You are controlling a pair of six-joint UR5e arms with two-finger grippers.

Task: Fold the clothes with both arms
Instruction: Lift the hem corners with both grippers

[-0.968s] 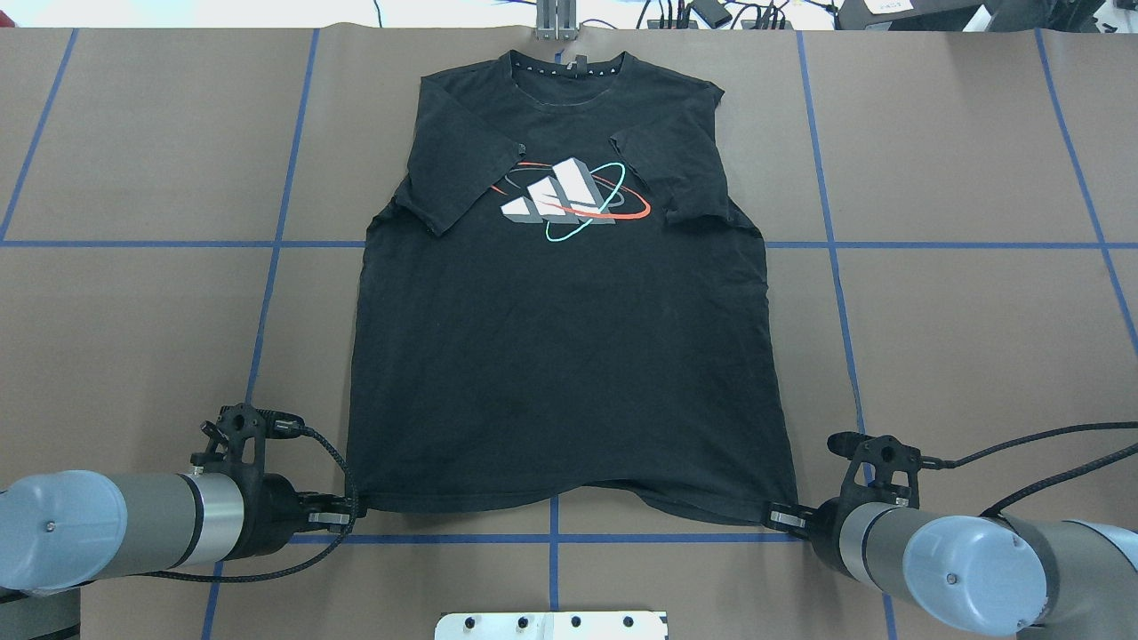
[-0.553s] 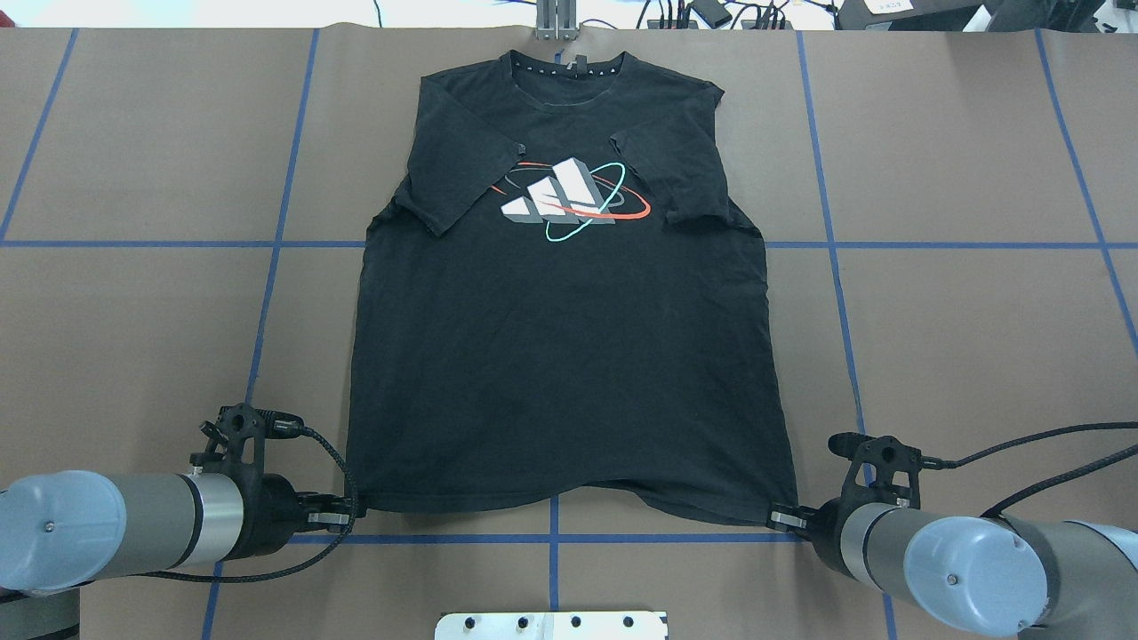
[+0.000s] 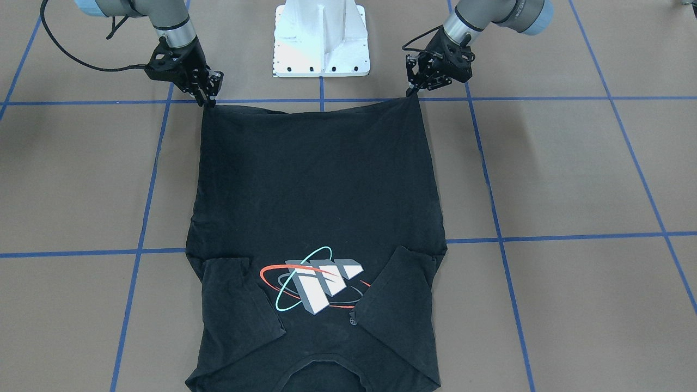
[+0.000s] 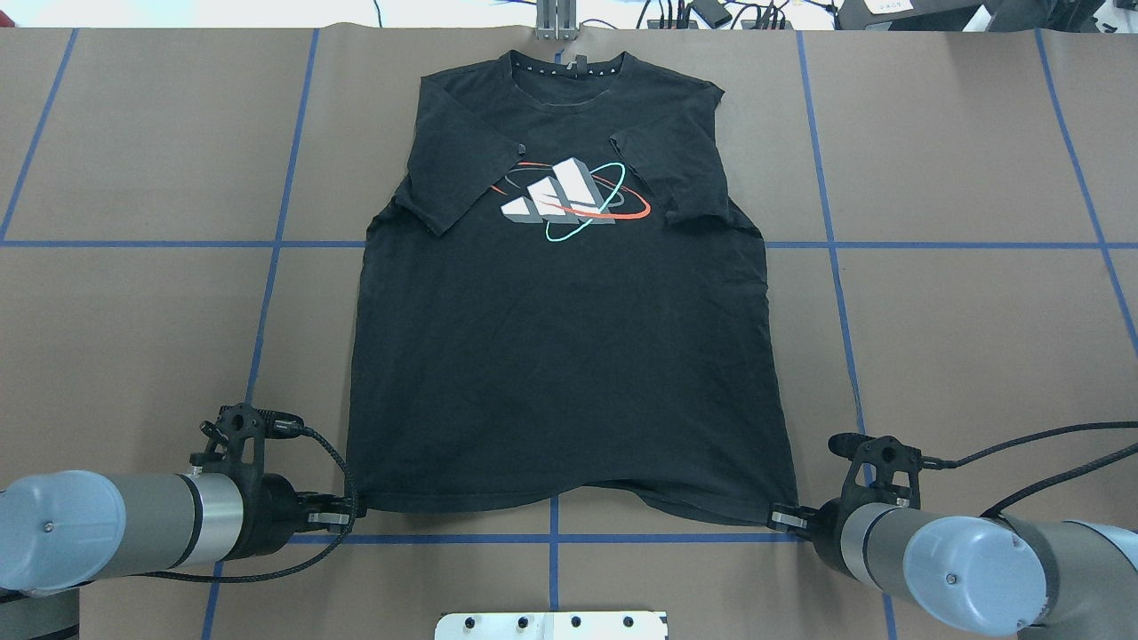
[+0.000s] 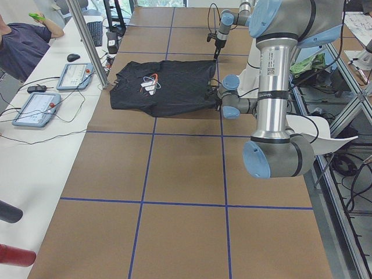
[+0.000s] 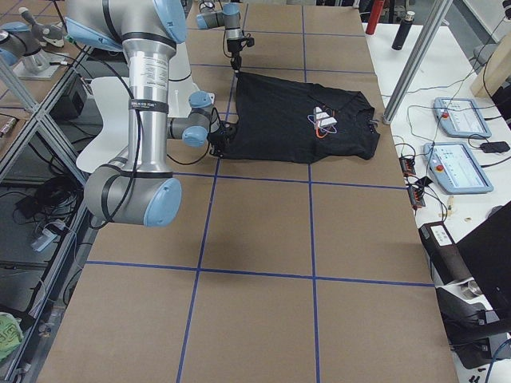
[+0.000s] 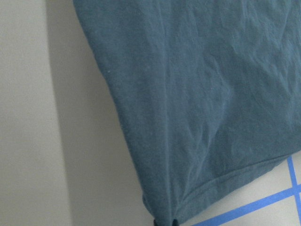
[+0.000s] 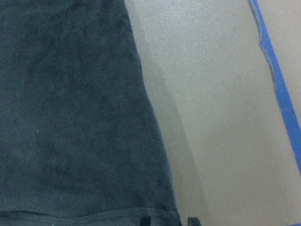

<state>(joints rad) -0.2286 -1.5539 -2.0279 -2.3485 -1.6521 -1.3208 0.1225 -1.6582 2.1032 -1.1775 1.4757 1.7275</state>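
The black T-shirt (image 4: 569, 373) lies flat, logo (image 4: 569, 200) up, collar at the far edge, both short sleeves folded in over the chest. My left gripper (image 4: 356, 511) is shut on its near-left hem corner, a little above the table. My right gripper (image 4: 784, 516) is closing on its near-right hem corner. In the front-facing view the shirt (image 3: 316, 179) runs up to the left gripper (image 3: 412, 93) and the right gripper (image 3: 209, 102). The left wrist view shows the hem corner (image 7: 188, 202) pinched at the bottom edge; the right wrist view shows the other corner (image 8: 160, 212).
The brown table top carries a grid of blue tape lines (image 4: 551, 538). The white pedestal base (image 3: 321, 38) stands between the arms. Beyond the far edge are a metal post (image 5: 87, 40), tablets (image 5: 35, 107) and a seated person (image 5: 23, 43).
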